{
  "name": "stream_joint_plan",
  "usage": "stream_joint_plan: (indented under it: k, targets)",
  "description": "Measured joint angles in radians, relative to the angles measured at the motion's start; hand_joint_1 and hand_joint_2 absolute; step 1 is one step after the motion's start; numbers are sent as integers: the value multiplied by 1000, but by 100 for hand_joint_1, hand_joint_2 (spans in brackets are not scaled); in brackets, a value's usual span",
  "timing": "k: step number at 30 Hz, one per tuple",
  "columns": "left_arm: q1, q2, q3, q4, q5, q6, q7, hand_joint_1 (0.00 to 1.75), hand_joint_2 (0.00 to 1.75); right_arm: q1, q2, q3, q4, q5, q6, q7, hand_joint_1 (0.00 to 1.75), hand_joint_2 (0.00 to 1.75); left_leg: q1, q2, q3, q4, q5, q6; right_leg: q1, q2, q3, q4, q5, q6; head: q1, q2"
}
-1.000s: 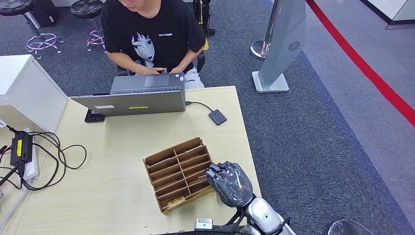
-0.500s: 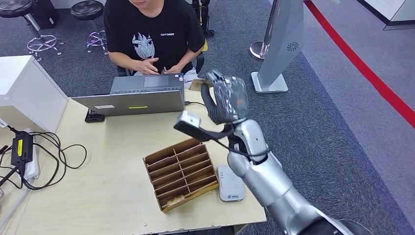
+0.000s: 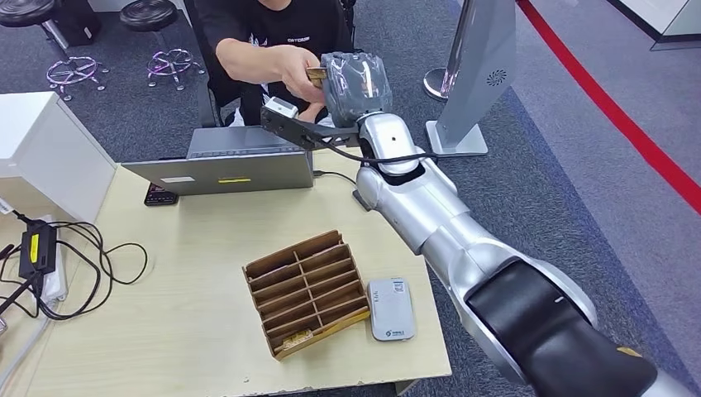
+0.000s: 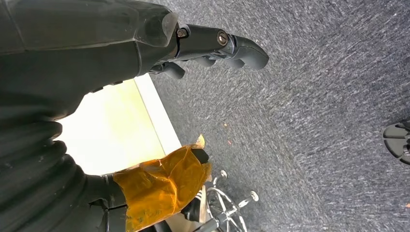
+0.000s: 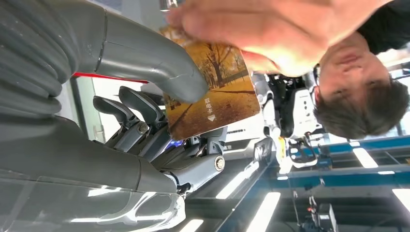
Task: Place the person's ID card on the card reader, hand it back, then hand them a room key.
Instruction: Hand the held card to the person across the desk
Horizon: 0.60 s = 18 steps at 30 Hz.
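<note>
The right hand (image 5: 159, 116), raised over the laptop (image 3: 227, 161), pinches a printed card (image 5: 210, 89) between thumb and fingers while the person's hand (image 5: 270, 29) grips its far edge. The left hand (image 4: 212, 43) hangs empty, fingers loosely apart. Judged thin, stiff, light and slick, the card is best held flat across its faces near one end.

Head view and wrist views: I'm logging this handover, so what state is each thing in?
Card: pinched by the right hand, also gripped by the person's hand.
Left hand: holds nothing, hanging over carpet.
Laptop: open.
Card reader: flat on the table, nothing on it.
Wooden rack: most slots empty, something in the nearest slot.
</note>
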Motion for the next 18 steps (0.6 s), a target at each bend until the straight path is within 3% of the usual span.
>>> stream_joint_plan:
  k: [6,10,18]
  targets:
    - [-2,-1,-14,0,0,-1,0,0,175,-10,10,14,51,3,5,0,174,175,0,0,0,0,0,0,0,0,0,0,0,0,0,0]
    - [-2,0,-15,0,0,-1,0,0,175,-11,16,17,66,-15,9,-18,6,175,0,-1,-1,0,0,0,0,0,0,0,0,0,0,0]
    - [7,1,-14,0,5,7,-13,0,175,18,15,-103,72,-348,132,-222,0,175,0,0,-1,0,0,0,0,0,-1,-1,0,0,0,0]
